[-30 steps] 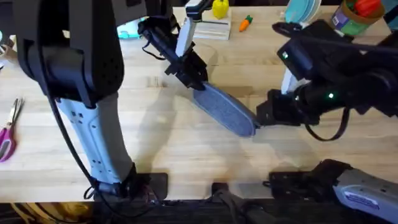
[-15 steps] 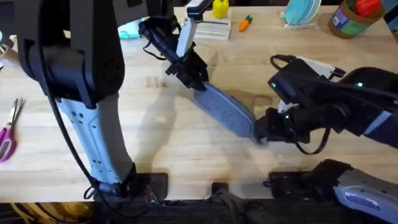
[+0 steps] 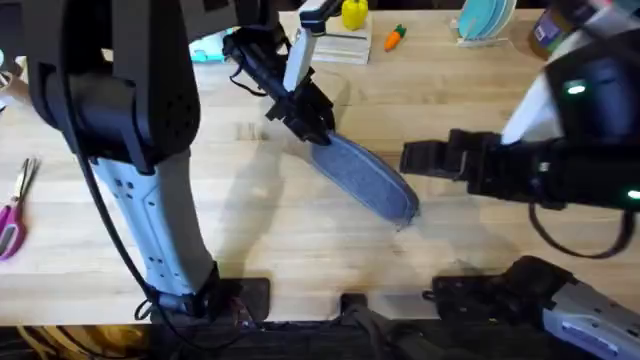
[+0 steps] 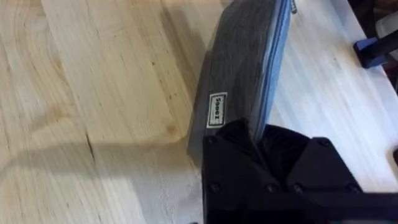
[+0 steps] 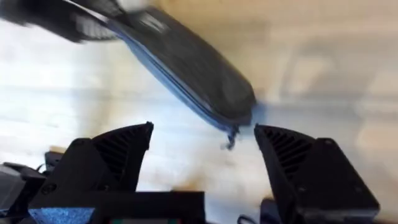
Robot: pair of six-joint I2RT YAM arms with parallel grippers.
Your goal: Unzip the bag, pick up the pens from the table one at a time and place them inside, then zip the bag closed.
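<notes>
The bag (image 3: 365,178) is seen lying diagonally near the middle of the table (image 3: 250,240), its far end held by the left hand (image 3: 312,128), whose black fingers are closed on the fabric. In the left wrist view the same grip is shown, with the bag (image 4: 242,68) stretching away from the hand (image 4: 255,140) and a small white label facing up. The right hand (image 3: 412,158) is held just beside the bag's near end, apart from it, with its fingers spread wide and nothing between them. In the right wrist view the bag (image 5: 186,65) is seen beyond the parted fingers (image 5: 121,152), a small zipper pull hanging at its tip. Pink-handled scissors (image 3: 14,208) lie at the table's left edge.
</notes>
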